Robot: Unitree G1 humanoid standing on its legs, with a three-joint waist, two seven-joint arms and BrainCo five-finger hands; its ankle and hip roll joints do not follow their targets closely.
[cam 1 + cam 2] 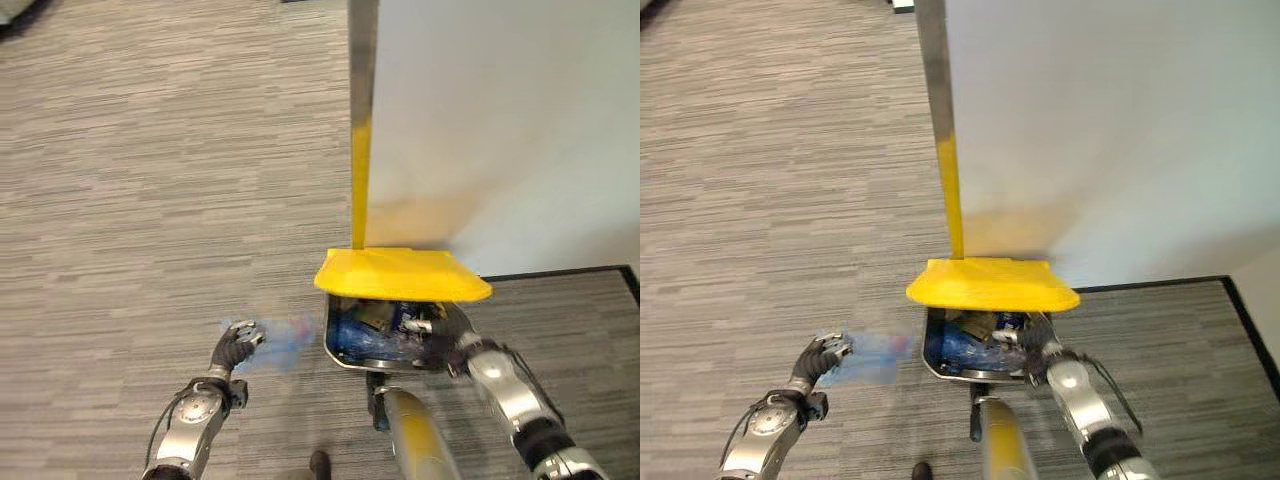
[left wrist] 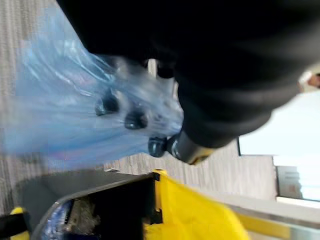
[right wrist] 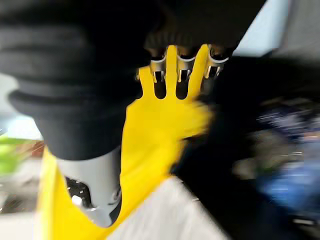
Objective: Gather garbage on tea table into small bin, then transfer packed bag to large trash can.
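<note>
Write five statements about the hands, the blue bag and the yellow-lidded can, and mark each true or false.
1. The left hand grips a translucent blue plastic bag. True.
2. The blue bag already lies inside the large grey trash can. False: it hangs outside, to the left of the can, over the carpet.
3. The can's yellow lid is raised, and the inside shows. True.
4. The right hand is at the can's opening, under the lid. True.
5. The can is empty. False: blue bags and other rubbish lie inside.
</note>
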